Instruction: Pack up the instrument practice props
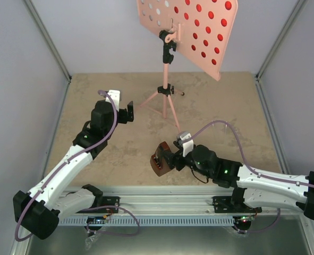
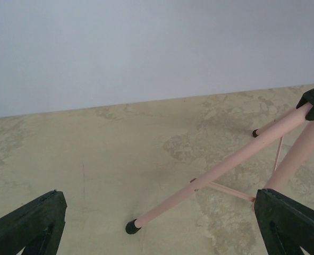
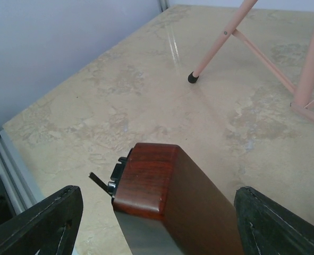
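Note:
The pink music stand (image 1: 166, 89) stands on its tripod at the back middle of the table. Its hole-dotted desk (image 1: 172, 21) shows red (image 1: 212, 26) through the right holes and white (image 1: 158, 8) through the left ones. The sheets themselves are hidden behind it. The brown metronome (image 1: 158, 162) sits at the front middle. My right gripper (image 1: 165, 159) is open around it; in the right wrist view the metronome (image 3: 167, 202) lies between the fingers with a gap on each side. My left gripper (image 1: 130, 114) is open and empty, just left of the stand's left leg (image 2: 215, 170).
Grey walls (image 1: 29, 79) close in the table on the left, back and right. A metal rail (image 1: 162, 204) with cables runs along the near edge. The stand's black leg foot (image 3: 193, 77) rests on the table beyond the metronome.

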{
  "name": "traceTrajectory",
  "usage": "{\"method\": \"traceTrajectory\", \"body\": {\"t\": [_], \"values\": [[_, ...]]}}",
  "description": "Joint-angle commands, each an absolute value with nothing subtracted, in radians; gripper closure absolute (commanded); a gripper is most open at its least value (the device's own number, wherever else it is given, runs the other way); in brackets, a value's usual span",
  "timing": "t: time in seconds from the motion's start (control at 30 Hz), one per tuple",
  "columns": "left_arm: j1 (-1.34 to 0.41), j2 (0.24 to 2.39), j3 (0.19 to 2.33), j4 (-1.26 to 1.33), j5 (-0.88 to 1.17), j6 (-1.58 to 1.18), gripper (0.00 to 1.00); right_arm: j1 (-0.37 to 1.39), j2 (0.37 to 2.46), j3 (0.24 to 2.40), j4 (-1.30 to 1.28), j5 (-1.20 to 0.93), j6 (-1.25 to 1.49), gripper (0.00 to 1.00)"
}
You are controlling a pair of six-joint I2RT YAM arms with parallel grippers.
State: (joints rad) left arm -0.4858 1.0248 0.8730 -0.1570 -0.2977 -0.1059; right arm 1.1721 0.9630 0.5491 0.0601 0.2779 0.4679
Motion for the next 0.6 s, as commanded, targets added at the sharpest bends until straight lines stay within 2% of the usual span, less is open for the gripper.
{"method": "traceTrajectory", "body": {"t": [0.0, 0.57], "values": [[-0.482, 1.003, 0.858, -0.136, -0.311, -0.112, 0.01, 1.186, 0.982, 0.586, 0.086, 0.339, 0.47, 0.2], [-0.483, 1.003, 0.854, -0.132, -0.316, -0.118, 0.01, 1.207, 1.07, 0.647, 0.035, 0.388, 0.479, 0.28]]}}
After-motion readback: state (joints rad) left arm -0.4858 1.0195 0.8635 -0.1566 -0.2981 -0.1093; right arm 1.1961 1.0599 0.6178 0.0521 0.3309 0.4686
